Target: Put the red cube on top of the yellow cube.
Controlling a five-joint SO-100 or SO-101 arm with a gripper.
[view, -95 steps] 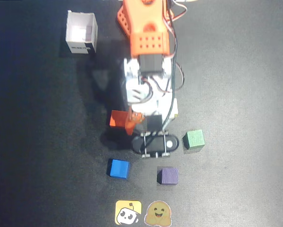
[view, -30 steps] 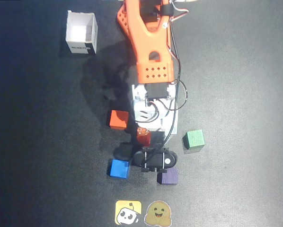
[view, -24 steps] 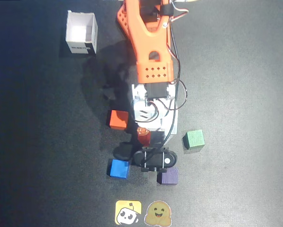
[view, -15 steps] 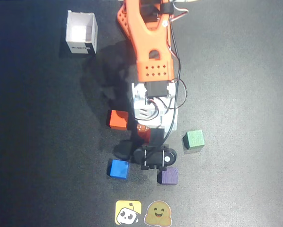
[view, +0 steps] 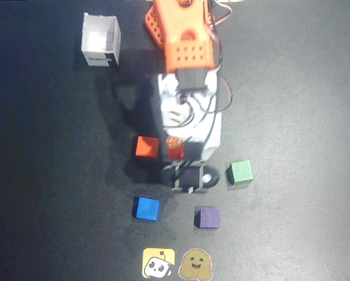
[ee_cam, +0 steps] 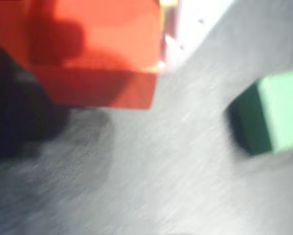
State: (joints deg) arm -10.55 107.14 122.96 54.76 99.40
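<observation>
Dark matte bench (view: 46, 175) fills my overhead feed, nothing of the room visible. Left to right: white box (view: 101, 40), blue cube (view: 146, 208), orange cube (view: 146, 147). Something yellow sits clamped in my end effector (view: 178, 153) just beside it. Then the purple cube (view: 208, 217) and green cube (view: 240, 172).

In the overhead view, everything is placed relative to the arm (view: 188, 111), which reaches down from the top edge. A box (view: 100, 40) is set to its upper left. 1 cube lies to the left of its tip. 1 cube (view: 240, 172) sits to its right; 2 cubes (view: 146, 208) (view: 209, 217) and 2 stickers (view: 158, 262) (view: 196, 264) lie below.
</observation>
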